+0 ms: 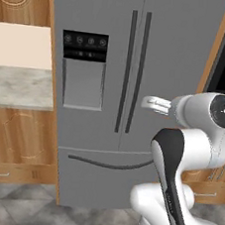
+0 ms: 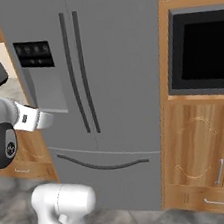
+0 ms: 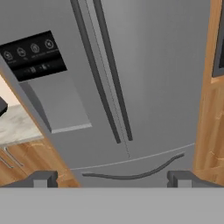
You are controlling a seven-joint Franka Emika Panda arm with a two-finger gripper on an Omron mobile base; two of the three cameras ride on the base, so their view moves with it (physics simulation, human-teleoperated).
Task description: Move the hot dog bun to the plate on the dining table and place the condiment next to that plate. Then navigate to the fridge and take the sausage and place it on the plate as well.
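At the front of the raised white arm, the gripper (image 3: pixel 112 178) stands spread wide and holds nothing, its two dark fingertips (image 3: pixel 43 178) far apart at the bottom of the hand view. Straight ahead of it, apart and untouched, is the fridge (image 1: pixel 134 77), a tall grey unit with both upper doors shut; the two long dark vertical handles (image 3: pixel 103 74) run side by side down the middle, and a curved drawer handle (image 3: pixel 135 173) sits lower, just above the fingertips in the hand view. The sausage presumably lies inside behind those doors, hidden, so its exact spot cannot be told. I judge it light, smooth and somewhat slippery, slightly yielding, best pinched across its middle with modest force. First comes a door handle: rigid and slim, easy to clasp at mid-height. A dispenser panel (image 1: pixel 85 46) marks the left door; a wooden cabinet (image 1: pixel 18 85) with marbled top adjoins on that side.
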